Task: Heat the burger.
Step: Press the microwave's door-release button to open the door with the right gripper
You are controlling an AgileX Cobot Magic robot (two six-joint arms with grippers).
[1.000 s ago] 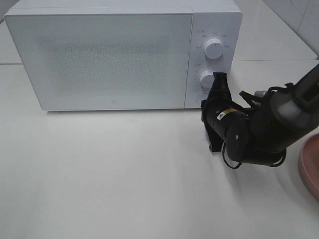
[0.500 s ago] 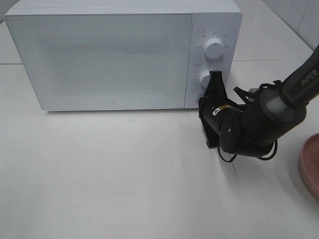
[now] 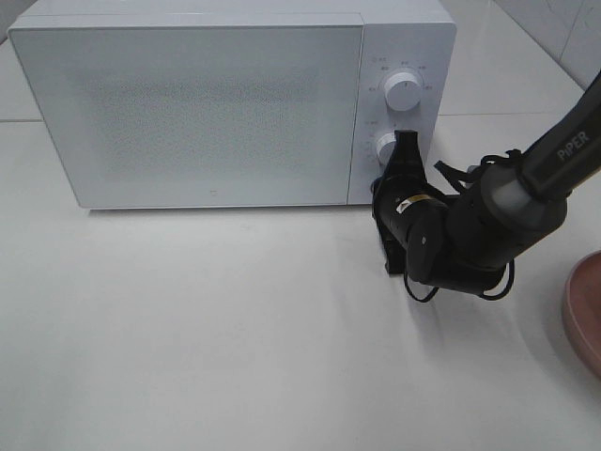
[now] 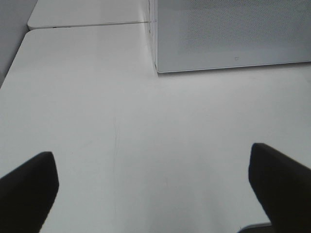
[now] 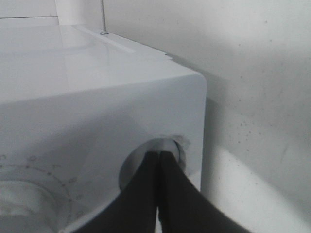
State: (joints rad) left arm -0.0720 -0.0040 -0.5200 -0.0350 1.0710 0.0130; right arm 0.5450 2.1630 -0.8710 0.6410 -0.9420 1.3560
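Your left end effector [image 4: 154,182] hangs wide open over the desk [image 4: 121,121]. The microwave [image 3: 188,103] door is shut. At its 5 o'clock corner, your right end effector [image 5: 158,158], closed on nothing, meets a round button [image 5: 179,145]. The burger shows nowhere, so it may be inside. A pink plate [image 3: 584,310] sits at 3 o'clock. Heating seems not yet finished.

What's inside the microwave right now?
Cannot tell. The microwave door is closed, and its speckled front hides whatever is behind it. No burger shows in any view. Outside, the shut right gripper has its tips at a round button on the control panel.
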